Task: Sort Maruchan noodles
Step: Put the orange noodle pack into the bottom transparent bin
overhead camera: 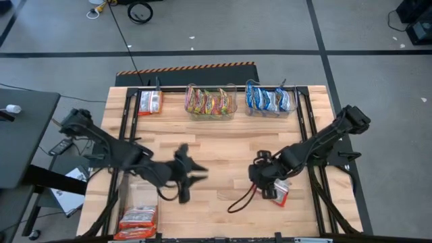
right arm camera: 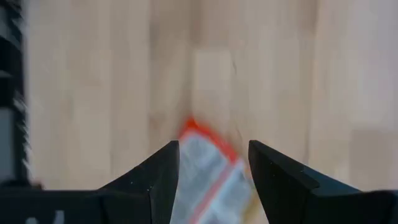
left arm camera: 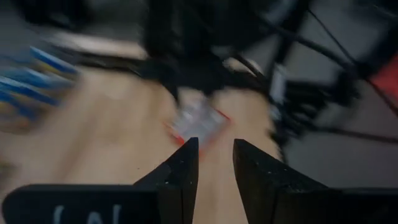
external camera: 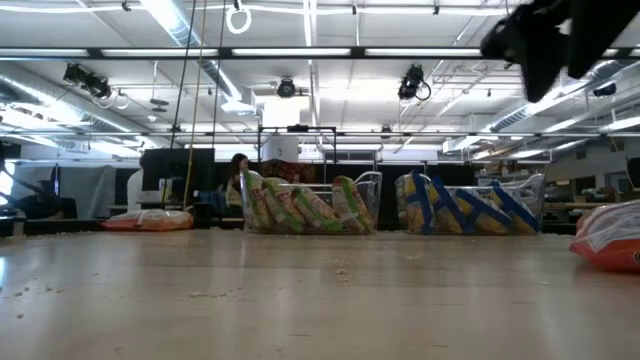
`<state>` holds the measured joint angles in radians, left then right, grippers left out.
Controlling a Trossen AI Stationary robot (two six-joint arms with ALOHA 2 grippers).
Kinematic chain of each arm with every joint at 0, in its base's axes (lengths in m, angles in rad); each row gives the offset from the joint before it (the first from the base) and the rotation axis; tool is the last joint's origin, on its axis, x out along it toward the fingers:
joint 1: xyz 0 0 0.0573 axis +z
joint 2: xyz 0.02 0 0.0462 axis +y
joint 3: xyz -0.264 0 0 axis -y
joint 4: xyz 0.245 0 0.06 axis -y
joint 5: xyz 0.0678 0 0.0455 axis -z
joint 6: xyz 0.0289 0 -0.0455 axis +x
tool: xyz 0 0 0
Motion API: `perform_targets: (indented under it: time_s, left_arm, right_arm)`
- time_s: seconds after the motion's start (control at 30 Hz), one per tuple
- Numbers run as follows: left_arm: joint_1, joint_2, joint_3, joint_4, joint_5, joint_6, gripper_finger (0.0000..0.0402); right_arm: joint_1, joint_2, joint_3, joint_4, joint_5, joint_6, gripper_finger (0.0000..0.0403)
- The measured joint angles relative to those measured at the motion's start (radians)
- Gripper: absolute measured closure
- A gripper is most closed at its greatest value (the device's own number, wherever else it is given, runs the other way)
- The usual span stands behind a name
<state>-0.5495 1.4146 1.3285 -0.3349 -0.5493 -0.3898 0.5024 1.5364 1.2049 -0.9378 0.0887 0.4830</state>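
Note:
One red-orange-and-white noodle packet lies flat on the table near its right near side; it also shows in the low view. My right gripper hangs open above it, raised off the table. In the right wrist view the packet shows between the open fingers, below them. My left gripper is open over the table's middle, pointing toward the right arm and the packet. Most other packets sit in tubs.
Along the far edge stand two clear tubs: yellow-green packets and blue ones. Another tub of red-orange packets sits at the near left corner. A reddish cable loops on the table beside the right gripper.

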Motion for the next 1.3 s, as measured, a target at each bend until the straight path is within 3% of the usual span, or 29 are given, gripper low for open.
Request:
perform_targets:
  time_s: [0.07, 0.2, 0.4, 0.53, 0.8, 0.97, 1.17, 1.3]
  left_arm:
    - [0.002, 0.025, 0.0, 0.005, 0.076, -0.032, 0.0296]
    - [-0.009, 0.046, 0.0, 0.009, 0.087, -0.094, 0.0298]
    - [-0.034, 0.043, 0.0, 0.008, 0.087, -0.096, 0.0299]
    - [-0.041, 0.036, 0.0, 0.007, 0.081, -0.091, 0.0299]
    - [-0.018, 0.037, 0.0, 0.008, 0.079, -0.097, 0.0299]
    - [-0.018, 0.037, 0.0, 0.007, 0.073, -0.102, 0.0298]
    - [0.016, 0.037, 0.001, 0.023, 0.064, -0.104, 0.0279]
    - [0.031, 0.037, 0.0, 0.134, 0.062, -0.067, 0.0252]
  right_arm:
    - [0.019, 0.0, -0.004, -0.088, -0.021, 0.032, 0.0204]
    - [0.075, 0.0, -0.068, -0.197, -0.117, 0.108, 0.0204]
    - [0.165, 0.0, -0.231, -0.153, -0.216, 0.178, 0.0204]
    - [0.166, 0.0, -0.318, -0.039, -0.208, 0.198, 0.0204]
    - [0.051, 0.0, -0.341, 0.338, -0.023, 0.087, 0.0204]
    - [-0.015, 0.0, -0.264, 0.371, 0.032, 0.027, 0.0204]
    - [-0.028, -0.002, -0.097, 0.14, 0.027, -0.03, 0.0204]
    - [-0.028, -0.003, 0.02, 0.04, 0.086, -0.127, 0.0204]
